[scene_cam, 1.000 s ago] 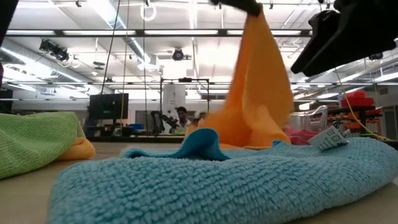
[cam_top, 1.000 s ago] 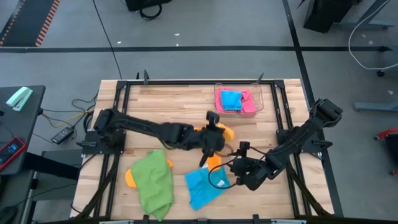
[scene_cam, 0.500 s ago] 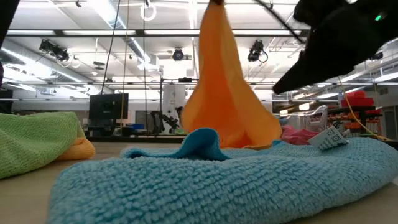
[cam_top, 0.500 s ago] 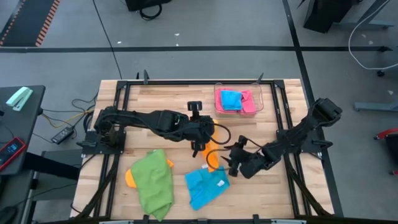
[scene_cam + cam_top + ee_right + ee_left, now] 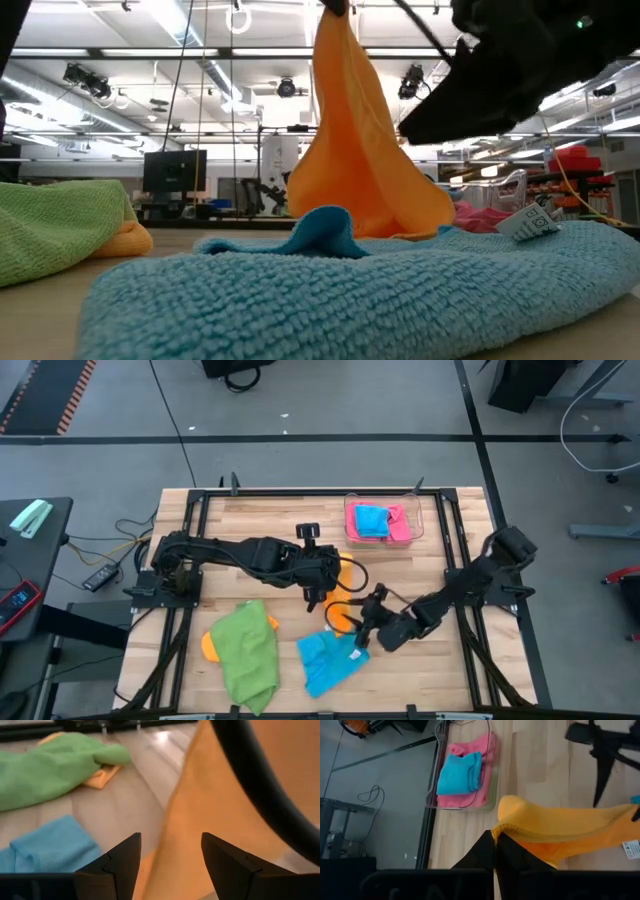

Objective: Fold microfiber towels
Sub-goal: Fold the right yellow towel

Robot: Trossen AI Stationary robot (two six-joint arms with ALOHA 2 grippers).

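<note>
We see the left gripper (image 5: 318, 586), at the centre of the high view, has carried the orange towel (image 5: 365, 150) up and leftward over the last second, so it now hangs in a long drape with its lower edge apparently brushing the table (image 5: 260, 520), ready for a second corner to be taken. Its fingers are pinched together on the top edge. The right gripper (image 5: 366, 622) has moved in from lower right, fingers (image 5: 120, 857) spread apart, holding nothing, just beside the drape.
</note>
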